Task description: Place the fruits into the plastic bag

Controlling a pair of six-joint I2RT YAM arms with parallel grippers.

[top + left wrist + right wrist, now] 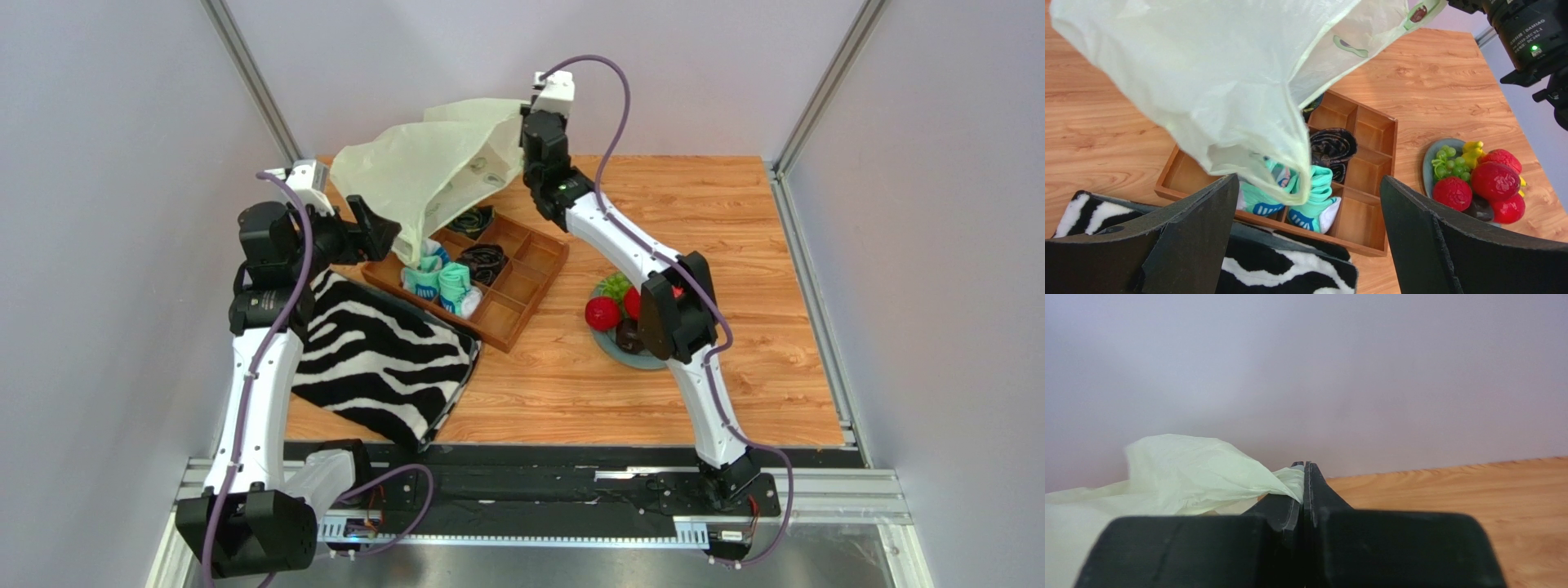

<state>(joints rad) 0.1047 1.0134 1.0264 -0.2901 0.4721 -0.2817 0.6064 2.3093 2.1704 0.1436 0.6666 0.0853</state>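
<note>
The pale plastic bag [417, 172] hangs in the air over the back left of the table, with my right gripper [528, 123] shut on its upper edge. In the right wrist view the shut fingertips [1304, 473] pinch a fold of the bag [1186, 471]. My left gripper [374, 233] stands open just left of the bag's lower end, touching nothing. From the left wrist, the bag [1211, 79] droops between the wide-apart fingers [1198, 226]. The fruits lie on a grey plate [1427, 165]: red ones [1495, 180], green grapes [1447, 162] and a yellow banana [1473, 149]. The top view shows a red fruit [601, 314] beside the right arm.
A wooden compartment tray [521, 300] sits under the bag, holding teal-and-white rolled socks [442, 284] and a dark bundle [487, 260]. A zebra-striped cloth [380, 355] lies at the front left. The right arm's elbow [669, 312] hangs over part of the plate.
</note>
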